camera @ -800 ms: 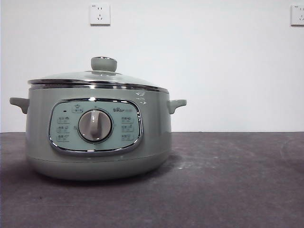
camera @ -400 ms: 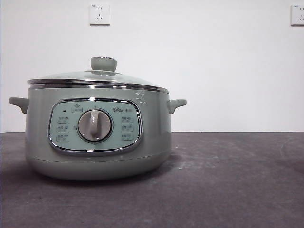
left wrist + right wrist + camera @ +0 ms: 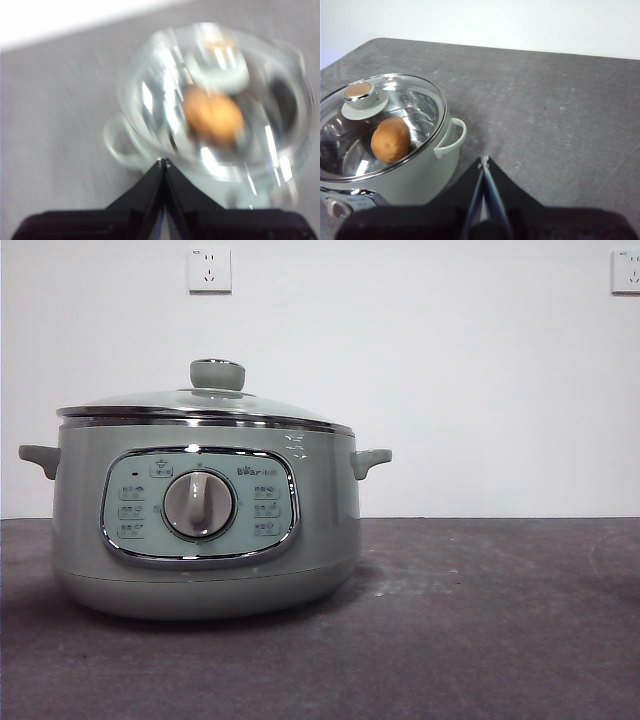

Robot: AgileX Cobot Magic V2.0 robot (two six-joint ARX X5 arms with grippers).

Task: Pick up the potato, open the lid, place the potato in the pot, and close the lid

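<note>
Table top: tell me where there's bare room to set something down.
The dark table is bare on the side of the pot beyond its handle, out to the far wall and the near edge in the front view. The pot itself is taken: the lid is on, with the potato inside.

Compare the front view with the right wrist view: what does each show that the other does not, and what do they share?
Only the front view shows the pot's control panel face on with its central dial, and two wall sockets behind. Only the right wrist view shows the potato lying inside the pot under the glass, plus the right tool, shut and empty, away from the pot. Both show the pot on the dark table with the lid closed on it, knob on top.
</note>
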